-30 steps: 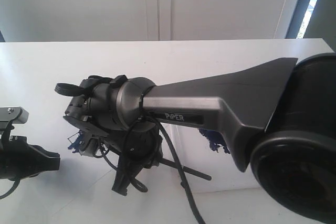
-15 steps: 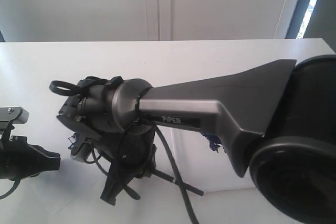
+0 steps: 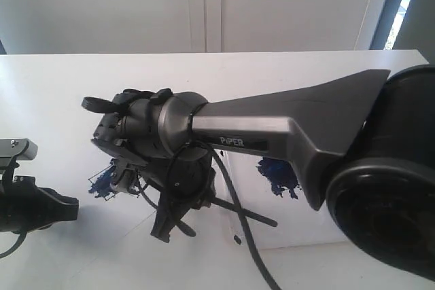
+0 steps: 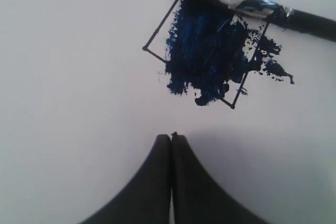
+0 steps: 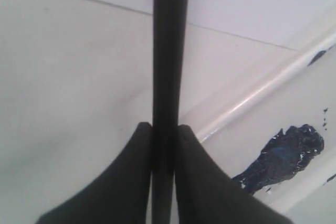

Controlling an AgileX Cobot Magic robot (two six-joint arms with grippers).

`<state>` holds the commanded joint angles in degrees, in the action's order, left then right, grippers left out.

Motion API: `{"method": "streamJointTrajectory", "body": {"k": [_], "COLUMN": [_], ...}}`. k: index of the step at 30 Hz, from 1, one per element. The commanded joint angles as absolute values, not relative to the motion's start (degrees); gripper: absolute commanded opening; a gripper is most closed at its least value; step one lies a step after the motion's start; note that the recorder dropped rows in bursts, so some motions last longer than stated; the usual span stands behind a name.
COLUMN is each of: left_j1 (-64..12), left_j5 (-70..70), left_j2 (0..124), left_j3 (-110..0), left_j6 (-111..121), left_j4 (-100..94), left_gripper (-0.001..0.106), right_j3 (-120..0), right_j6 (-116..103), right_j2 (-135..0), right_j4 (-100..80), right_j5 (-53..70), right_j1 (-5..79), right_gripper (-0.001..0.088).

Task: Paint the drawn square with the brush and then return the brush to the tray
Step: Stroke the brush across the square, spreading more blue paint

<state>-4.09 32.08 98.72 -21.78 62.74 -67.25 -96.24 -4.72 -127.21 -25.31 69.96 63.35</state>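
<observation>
Right gripper (image 5: 164,128) pinched brush (image 5: 170,51) handle tight, bristles on square (image 4: 205,45) edge to spread paint. Left gripper (image 4: 171,138) pressed together, empty, hovering clear. Tray (image 5: 252,98) close for drop-off.

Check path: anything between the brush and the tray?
Nothing visible. Right claw is shut on the brush, tip at the drawn square; the tray lies beside it, though the arm hides part of the gap.

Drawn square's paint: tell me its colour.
Dark blue, smeared across the drawn square and past its black outline; best in the left wrist view.
</observation>
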Motion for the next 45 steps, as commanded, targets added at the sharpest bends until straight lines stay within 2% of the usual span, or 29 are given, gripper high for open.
{"method": "streamJointTrajectory", "body": {"k": [9,23,35,45], "left_j1": [-4.09,-4.09,-4.09,-4.09], "left_j5": [32.77,32.88,31.40,28.50], "left_j2": [98.72,98.72,98.72,98.72], "left_j3": [-21.78,-21.78,-21.78,-21.78], "left_j6": [62.74,62.74,62.74,62.74], "left_j4": [-67.25,-67.75,-66.53,-64.07], "left_gripper": [0.001,0.001,0.001,0.001], "right_j3": [-96.24,-96.13,-95.60,-86.36], "right_j6": [-3.43,-3.66,-3.14,-6.68], "right_j2": [-126.54,-126.54,-126.54,-123.90], "right_j4": [-23.20,-26.63,-19.98,-25.78], "right_j5": [69.96,69.96,69.96,69.96], "right_j1": [69.87,63.89,68.46,68.23], "right_gripper": [0.0000,0.0000,0.0000,0.0000]}}
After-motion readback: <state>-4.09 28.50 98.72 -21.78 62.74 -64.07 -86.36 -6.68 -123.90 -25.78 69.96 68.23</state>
